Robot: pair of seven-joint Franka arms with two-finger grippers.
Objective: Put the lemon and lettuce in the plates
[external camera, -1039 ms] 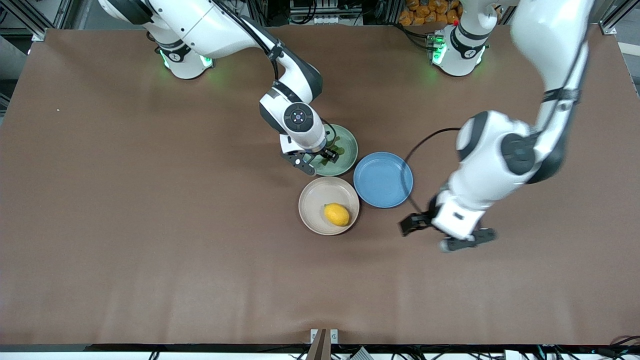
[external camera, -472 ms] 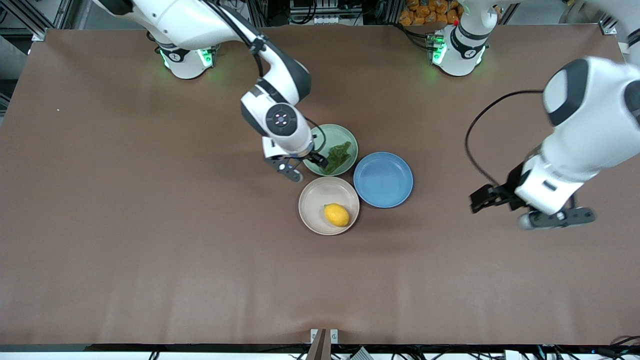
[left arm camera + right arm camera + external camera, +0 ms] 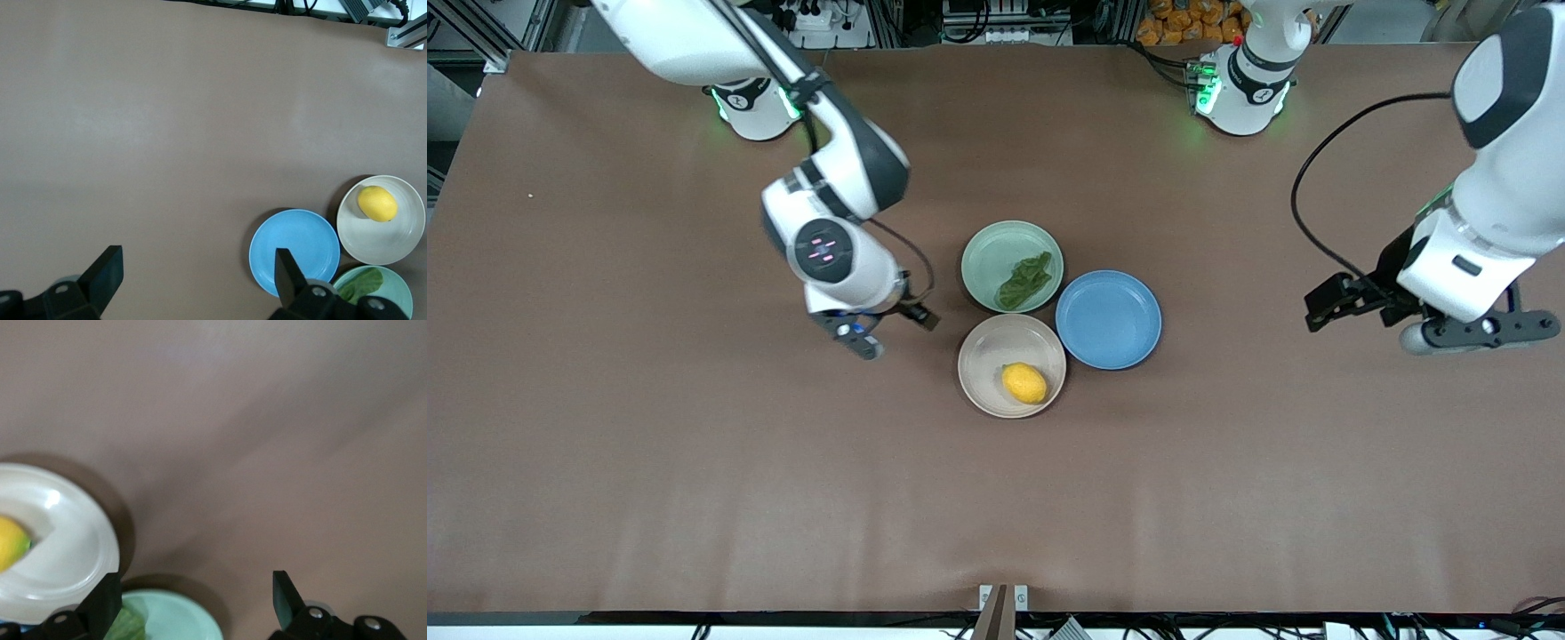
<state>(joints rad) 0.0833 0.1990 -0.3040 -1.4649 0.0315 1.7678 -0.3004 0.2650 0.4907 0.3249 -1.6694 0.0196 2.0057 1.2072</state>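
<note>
The yellow lemon (image 3: 1024,382) lies in the beige plate (image 3: 983,356). The dark-green lettuce (image 3: 1024,280) lies in the mint plate (image 3: 991,249), which is farther from the front camera. My right gripper (image 3: 889,331) is open and empty over bare table beside these plates, toward the right arm's end. My left gripper (image 3: 1409,322) is open and empty over bare table toward the left arm's end. The left wrist view shows the lemon (image 3: 377,203), the beige plate (image 3: 400,243), the lettuce (image 3: 360,283) and the mint plate (image 3: 395,293). The right wrist view shows the lemon (image 3: 10,543) and the lettuce (image 3: 127,627).
An empty blue plate (image 3: 1108,319) touches both other plates on the side toward the left arm's end; it also shows in the left wrist view (image 3: 293,250). The brown table (image 3: 694,462) stretches wide around the plates.
My right gripper has left the mint plate and moved toward the right arm's end; the lettuce stays in the plate. My left arm has swung away toward its end of the table.
</note>
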